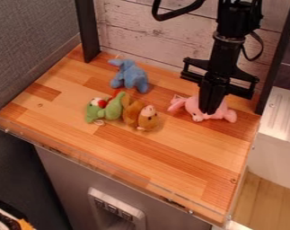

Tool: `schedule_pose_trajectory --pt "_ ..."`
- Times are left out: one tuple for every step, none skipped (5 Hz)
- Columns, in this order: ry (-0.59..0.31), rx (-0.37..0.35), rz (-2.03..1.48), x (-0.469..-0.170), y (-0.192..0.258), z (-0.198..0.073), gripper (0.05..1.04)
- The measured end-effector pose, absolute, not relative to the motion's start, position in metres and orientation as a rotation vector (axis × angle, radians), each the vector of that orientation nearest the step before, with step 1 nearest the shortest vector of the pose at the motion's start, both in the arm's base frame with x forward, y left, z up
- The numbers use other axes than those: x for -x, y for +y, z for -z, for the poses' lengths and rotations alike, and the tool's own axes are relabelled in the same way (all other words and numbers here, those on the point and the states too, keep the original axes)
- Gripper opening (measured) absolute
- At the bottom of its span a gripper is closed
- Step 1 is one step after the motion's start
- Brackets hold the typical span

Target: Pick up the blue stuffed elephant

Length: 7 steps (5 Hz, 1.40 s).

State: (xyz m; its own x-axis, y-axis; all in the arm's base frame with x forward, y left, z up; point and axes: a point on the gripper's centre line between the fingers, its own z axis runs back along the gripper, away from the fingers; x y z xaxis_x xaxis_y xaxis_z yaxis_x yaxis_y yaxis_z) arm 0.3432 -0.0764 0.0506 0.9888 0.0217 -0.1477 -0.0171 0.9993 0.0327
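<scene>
a warm, patchwork-grained wooden tabletop (pixel 171 150) here, whitewashed wooden planks (pixel 138 29) behind it, a dark post (pixel 87 31) at the back left corner. and down at the right side of the top, the black two-finger gripper (pixel 209 110) is pointing straight at the long-eared pink plush toy (pixel 222 113), overlapping its middle from this angle. is it clenched on the toy or released? can't tell from here. the pink toy looks to be lying on the wood, ears off to the left, a rounded end poking out on the right.

moving outward — a brown plush toy with a paler face (pixel 135 116) lies near the middle, and right up against it, the small green plush toy with red and white parts (pixel 114 108). behind those two, closer to the planks, there's the blue plush elephant (pixel 132 77), well apart from the pink one.

so where do things stand? the gripper is down at the pink toy, that much is done — but no toy looks lifted, and a firm hold isn't confirmed. all four are on the wood.
</scene>
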Motion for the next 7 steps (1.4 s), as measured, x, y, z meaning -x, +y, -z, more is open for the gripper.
schedule_pose_trajectory --pt "0.154 -0.03 -0.126 -0.347 -0.055 -0.051 0.242" --pt "0.146 -0.023 -0.328 -0.353 -0.013 -0.052 0.49" --pt "0.146 -0.012 -0.531 -0.353 0.023 -0.051 0.796" --pt "0.121 -0.004 -0.675 -0.358 0.063 -0.057 1.002" --pt "0.129 0.002 -0.684 -0.367 0.083 -0.056 1.004" --pt "0.132 -0.004 -0.567 -0.381 0.093 -0.057 0.999" --pt "0.132 -0.005 -0.425 -0.388 0.097 -0.057 0.999"
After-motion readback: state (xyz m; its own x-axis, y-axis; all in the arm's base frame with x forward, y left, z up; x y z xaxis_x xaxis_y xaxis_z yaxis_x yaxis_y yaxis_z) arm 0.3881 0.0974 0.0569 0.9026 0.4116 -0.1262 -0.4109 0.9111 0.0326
